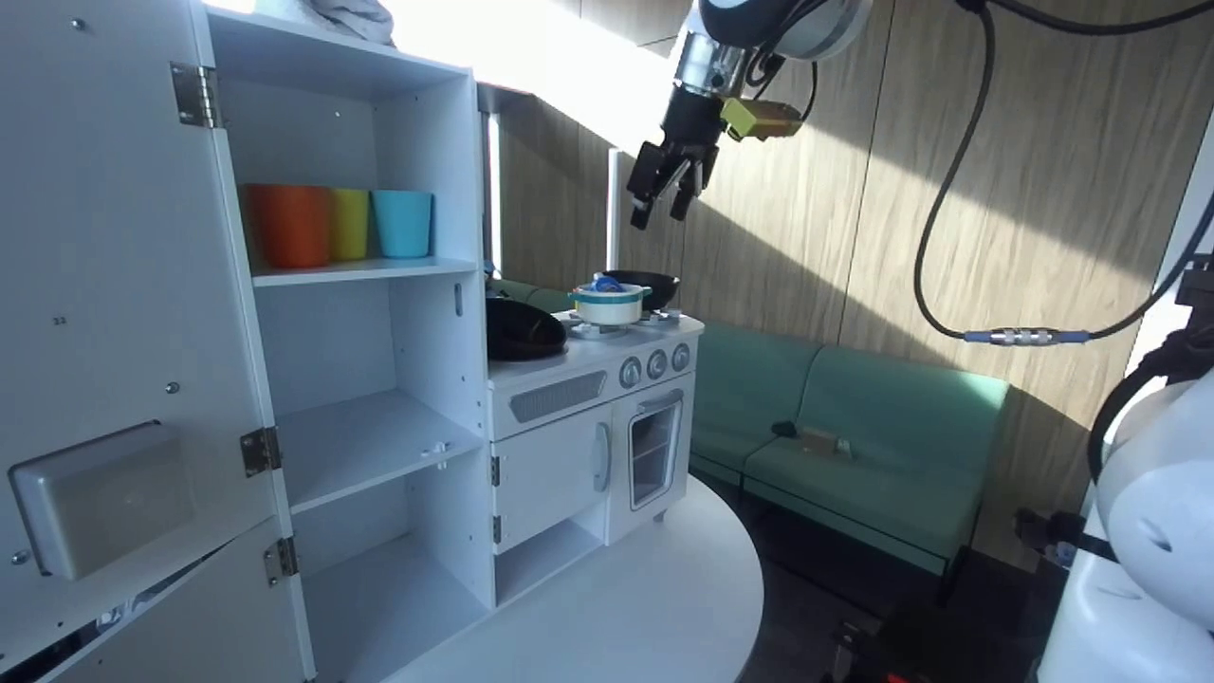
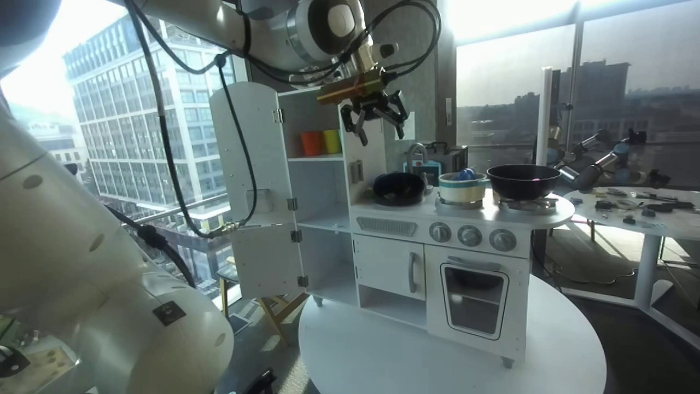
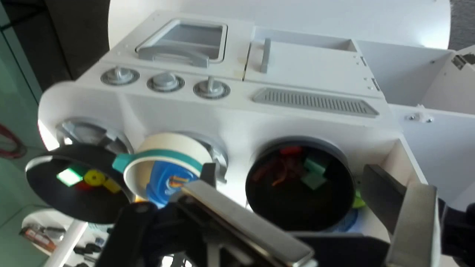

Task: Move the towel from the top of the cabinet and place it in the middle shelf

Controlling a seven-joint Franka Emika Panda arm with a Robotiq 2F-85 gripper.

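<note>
The grey-white towel [image 1: 351,17] lies on top of the white cabinet [image 1: 427,133], cut off by the upper edge of an exterior view. The cabinet also shows in an exterior view [image 2: 369,145], where the arm covers part of its top. The middle shelf [image 1: 370,436] is exposed, with the cabinet doors swung open. My gripper, seen in both exterior views [image 1: 660,214] [image 2: 383,138], is open with nothing between its fingers. It hangs above the toy stove, to one side of the cabinet and apart from the towel. In the wrist view the fingers [image 3: 292,174] are spread wide.
Orange, yellow and blue cups [image 1: 401,224] stand on the upper shelf. The open cabinet door [image 1: 123,285] stands at the front. On the stove [image 2: 388,257] are a black pan in the sink [image 3: 300,200], a cream pot [image 2: 462,191] and a black wok [image 2: 522,183].
</note>
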